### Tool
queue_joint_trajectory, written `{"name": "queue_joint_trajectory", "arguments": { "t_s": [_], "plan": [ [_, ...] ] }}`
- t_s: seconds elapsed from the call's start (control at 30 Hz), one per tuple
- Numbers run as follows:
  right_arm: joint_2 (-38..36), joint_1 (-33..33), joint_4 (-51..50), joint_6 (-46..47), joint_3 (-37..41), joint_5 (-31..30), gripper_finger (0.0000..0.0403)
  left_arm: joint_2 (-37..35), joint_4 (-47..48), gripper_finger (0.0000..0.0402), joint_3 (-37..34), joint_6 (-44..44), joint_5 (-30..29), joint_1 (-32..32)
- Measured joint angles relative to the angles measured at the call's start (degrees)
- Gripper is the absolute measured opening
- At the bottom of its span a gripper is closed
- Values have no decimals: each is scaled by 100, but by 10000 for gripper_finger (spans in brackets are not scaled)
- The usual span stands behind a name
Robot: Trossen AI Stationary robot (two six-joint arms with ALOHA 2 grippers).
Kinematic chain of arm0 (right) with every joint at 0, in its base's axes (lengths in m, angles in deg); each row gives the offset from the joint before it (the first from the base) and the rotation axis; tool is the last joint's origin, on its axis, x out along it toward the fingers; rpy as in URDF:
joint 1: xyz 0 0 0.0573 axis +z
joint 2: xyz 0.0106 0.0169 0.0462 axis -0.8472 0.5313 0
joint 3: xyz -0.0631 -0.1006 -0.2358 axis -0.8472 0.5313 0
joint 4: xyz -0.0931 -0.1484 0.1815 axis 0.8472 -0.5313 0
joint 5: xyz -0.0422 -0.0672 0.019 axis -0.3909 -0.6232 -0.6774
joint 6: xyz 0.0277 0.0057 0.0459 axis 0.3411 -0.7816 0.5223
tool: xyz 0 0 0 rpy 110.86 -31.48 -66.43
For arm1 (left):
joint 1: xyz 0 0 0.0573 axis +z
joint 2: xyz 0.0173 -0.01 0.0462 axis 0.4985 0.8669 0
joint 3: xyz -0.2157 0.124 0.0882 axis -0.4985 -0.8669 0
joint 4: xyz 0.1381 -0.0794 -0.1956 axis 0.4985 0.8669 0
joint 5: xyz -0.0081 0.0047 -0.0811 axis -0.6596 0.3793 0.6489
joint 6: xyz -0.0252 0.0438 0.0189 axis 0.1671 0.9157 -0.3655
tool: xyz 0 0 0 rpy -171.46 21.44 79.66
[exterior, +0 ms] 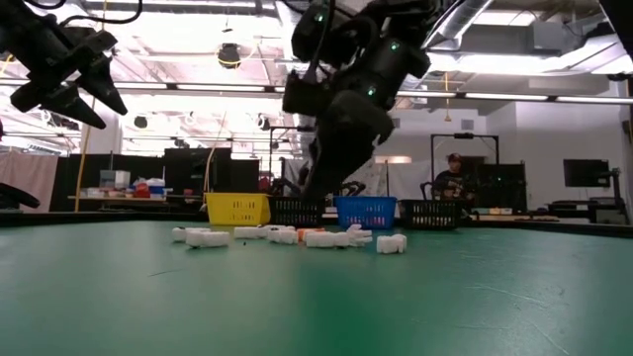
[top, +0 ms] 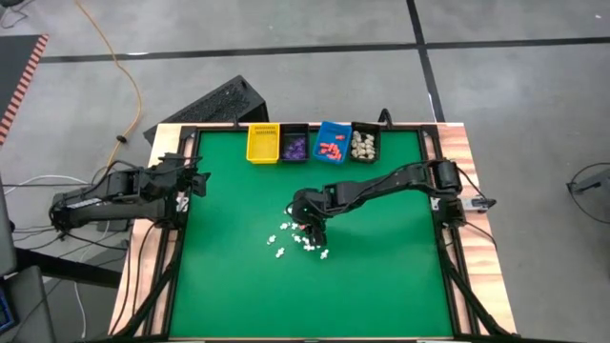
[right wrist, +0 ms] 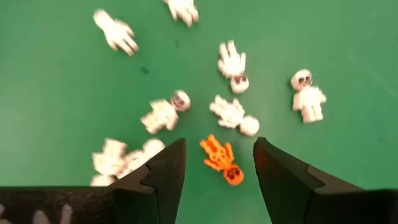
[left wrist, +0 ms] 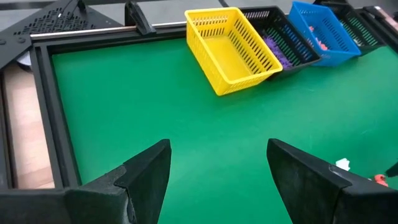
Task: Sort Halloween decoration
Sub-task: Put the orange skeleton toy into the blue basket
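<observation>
Green table mat (top: pixel 229 286), black frame around it. Outside the frame at 11 o'clock: a dark keyboard-like slab (top: pixel 214 107) on the grey floor, and a yellow cable (top: pixel 122 71) trailing across the concrete.

Along the 12 o'clock edge, left to right, four bins touching side by side: yellow bin (top: pixel 263 143), no pieces seen in it; black bin (top: pixel 294 145) with purple pieces; blue bin (top: pixel 333 145) with orange-red pieces; second black bin (top: pixel 363 144) with cream-beige pieces. No readable writing or labels anywhere.

Left gripper (top: pixel 197 179) hangs at 9 o'clock, over the mat's edge, arm folded back past the frame. Fingers (left wrist: pixel 146 174) spread wide, nothing between them. Well apart from the decorations.

Halloween decoration (top: pixel 303 243): loose cluster of small white skeleton figures just past centre toward 7 o'clock, lying flat on the mat. One orange figure (right wrist: pixel 222 160) among them.

Right arm reaches in from 3 o'clock, elbow bent, wrist pitched steeply down. Right gripper (top: pixel 314 227) sits low over the cluster's 12 o'clock side. Its fingers (right wrist: pixel 163 171) are parted and straddle the orange figure without touching it; white figures lie just beside on both flanks, one close against the finger.

Low view: a seated person (exterior: pixel 450 183) in the room behind the bins.
</observation>
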Motion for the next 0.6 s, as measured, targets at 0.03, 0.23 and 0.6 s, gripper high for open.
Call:
{"name": "queue_joint_trajectory", "arguments": {
  "t_s": [0.03,0.23,0.6],
  "plan": [
    [18,-9,-25,-48,2,-2,212,0,-3,256,0,-4,-2,0],
    [185,-12,-99,-204,5,13,212,0,1,256,0,-12,-37,0],
    [279,-38,-126,-218,7,-30,186,0,13,256,0,-10,-66,-1]
  ]
}}
